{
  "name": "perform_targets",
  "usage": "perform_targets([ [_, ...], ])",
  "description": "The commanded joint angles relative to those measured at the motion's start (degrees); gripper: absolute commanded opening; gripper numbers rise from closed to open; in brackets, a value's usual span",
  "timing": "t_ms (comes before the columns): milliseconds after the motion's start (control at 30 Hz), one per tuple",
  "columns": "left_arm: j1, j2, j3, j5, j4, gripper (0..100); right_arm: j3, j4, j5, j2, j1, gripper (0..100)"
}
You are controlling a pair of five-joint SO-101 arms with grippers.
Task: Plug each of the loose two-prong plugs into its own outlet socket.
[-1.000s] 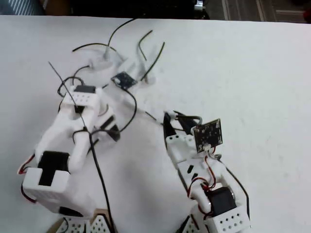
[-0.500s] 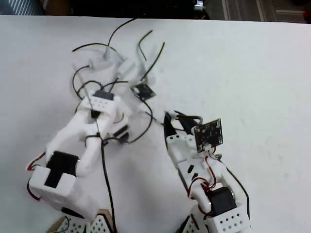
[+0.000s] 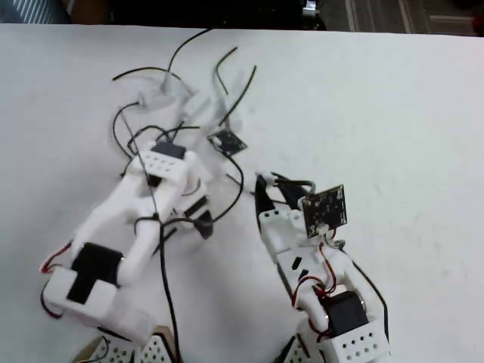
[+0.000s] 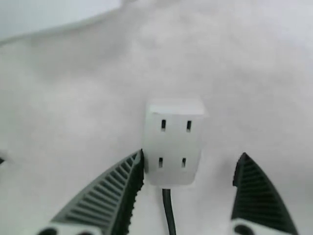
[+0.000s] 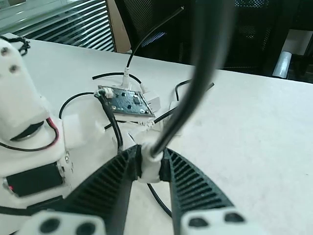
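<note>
A white outlet block (image 4: 173,142) with two pairs of slots lies on the table, a black cord leaving its near end. My left gripper (image 4: 190,156) is open and straddles it; one finger (image 4: 122,186) is close against its side and the other stands apart. From above, the left gripper (image 3: 199,216) hangs near the table's middle. My right gripper (image 5: 149,156) is shut on a white plug (image 5: 149,167) whose black cable (image 5: 195,83) rises out of the jaws. In the high view, the right gripper (image 3: 263,187) sits just right of the left one.
Several loose white pieces with short black cords (image 3: 185,98) lie at the back of the white table (image 3: 393,113). The left arm's camera board (image 3: 227,141) and its wires hang between them and the grippers. The table's right half is bare.
The left arm has swung right and toward the near side, bringing its camera board and gripper closer to the right gripper. The right arm has kept still with its plug.
</note>
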Motion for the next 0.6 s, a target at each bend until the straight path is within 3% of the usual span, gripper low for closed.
perform_targets([
  [0, 0.7, -10.6, -0.8, 0.4, 3.2, 30, -0.3, -0.9, 0.1, 0.4, 0.2, 1.9],
  [200, -4.8, -27.8, 4.5, 0.4, 3.9, 30, -0.4, -0.8, 2.5, 0.5, 0.0, 1.8],
  [400, -18.4, -40.3, 12.6, 3.3, 3.5, 30, -2.7, 3.8, 2.8, 0.6, -3.8, 1.7],
  [567, -28.7, -48.3, 25.1, 3.7, -5.4, 30, -5.4, 6.9, 2.9, 3.6, -9.8, 1.7],
])
